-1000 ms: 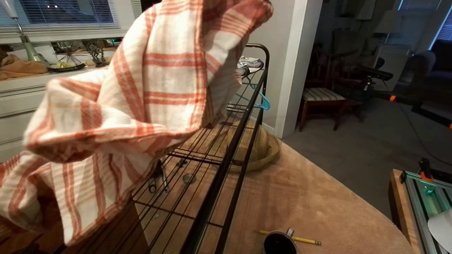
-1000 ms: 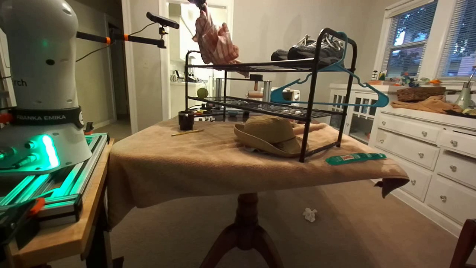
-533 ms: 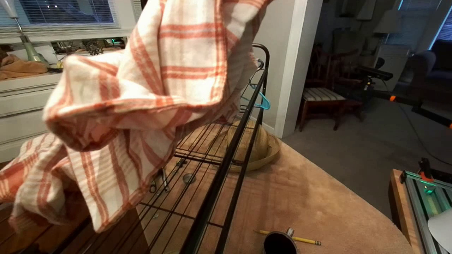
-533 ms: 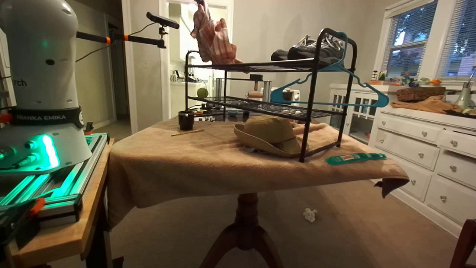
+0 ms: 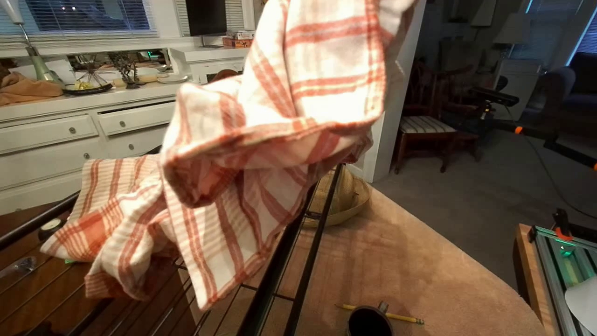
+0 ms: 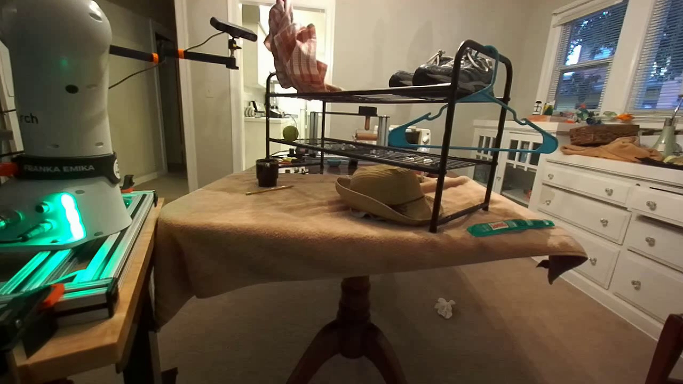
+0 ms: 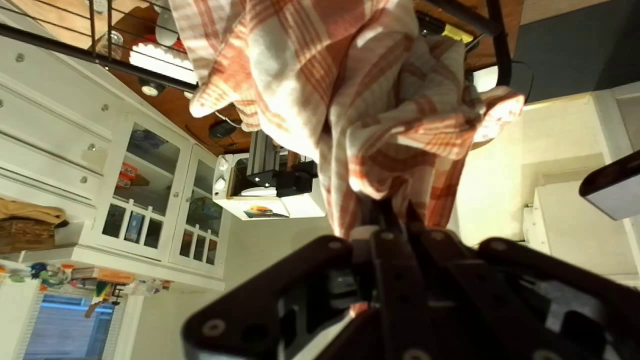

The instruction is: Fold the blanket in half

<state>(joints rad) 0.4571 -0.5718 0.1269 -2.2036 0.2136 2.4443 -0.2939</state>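
The blanket (image 5: pixel 326 70) is a cream-white cloth with orange-red plaid stripes. It hangs bunched and rumpled in the air, and it also shows in an exterior view (image 6: pixel 299 58) above the left end of the rack's top shelf. I cannot tell whether its lower folds touch the shelf. In the wrist view the gripper (image 7: pixel 387 210) is shut on the gathered top of the blanket (image 7: pixel 310 75), which spreads out from the fingertips. The fingertips are partly hidden in the cloth. The gripper is out of view in both exterior views, above the frame.
A black wire rack (image 6: pixel 373 97) stands on a table with a tan cover (image 6: pixel 256 229). It holds dark shoes (image 6: pixel 453 74) and a blue hanger (image 6: pixel 475 149). A straw hat (image 6: pixel 389 186), a dark mug (image 6: pixel 267 172) and a pencil (image 6: pixel 269 190) are on the table.
The held blanket has moved, to the right in an exterior view and to the left and slightly up in the other exterior view. The gripper has left the frame at the top.
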